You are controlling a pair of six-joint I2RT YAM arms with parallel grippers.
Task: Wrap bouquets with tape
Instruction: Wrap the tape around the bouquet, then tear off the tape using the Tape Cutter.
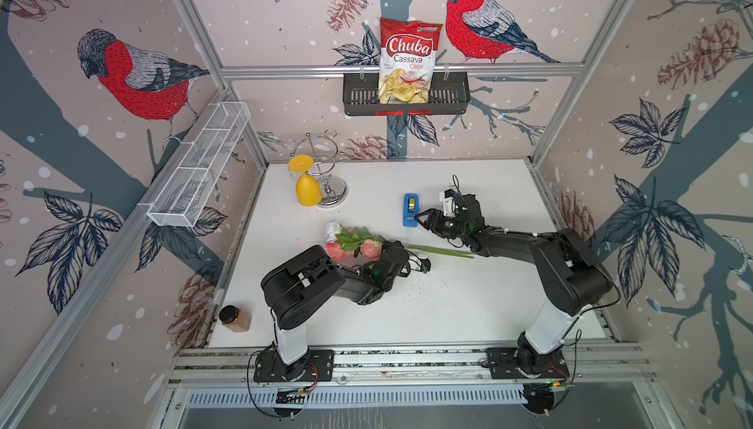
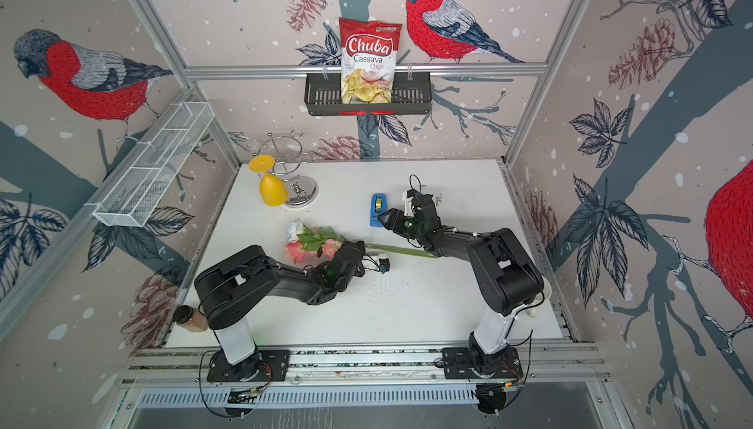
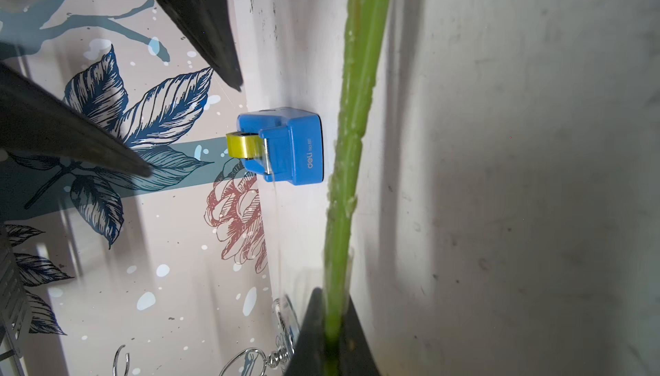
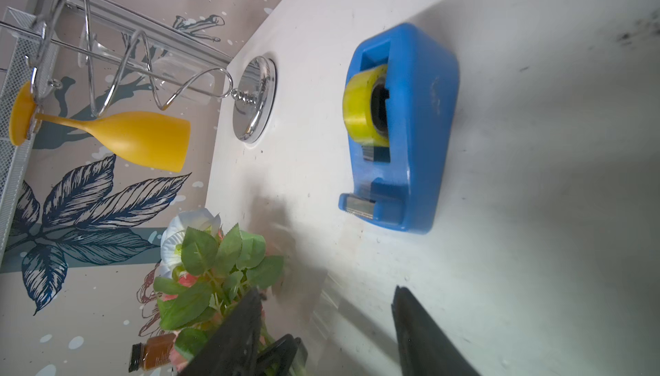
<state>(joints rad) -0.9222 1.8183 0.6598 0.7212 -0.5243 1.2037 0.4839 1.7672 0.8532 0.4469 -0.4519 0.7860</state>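
Observation:
The bouquet [image 1: 354, 241] [image 2: 315, 241] lies on the white table, pink and white blooms to the left, long green stems [image 1: 440, 251] [image 3: 351, 142] pointing right. My left gripper [image 1: 394, 247] [image 2: 353, 248] [image 3: 332, 297] is shut on the stems just behind the leaves. The tape sits in a blue dispenser [image 1: 410, 210] [image 2: 378, 210] [image 3: 285, 145] [image 4: 403, 131] behind the stems. My right gripper [image 1: 417, 219] [image 2: 381, 217] [image 4: 326, 290] hovers open at the dispenser's cutter end. A thin clear strip [image 3: 276, 235] runs from the cutter toward the stems and shows faintly between the right jaws.
A yellow goblet [image 1: 306, 190] hangs on a chrome rack [image 1: 332, 196] at the back left. A spice jar [image 1: 236, 317] stands at the front left table edge. A white mesh shelf [image 1: 199, 166] lines the left wall. A black basket [image 1: 358, 99] holds a chips bag on the back wall.

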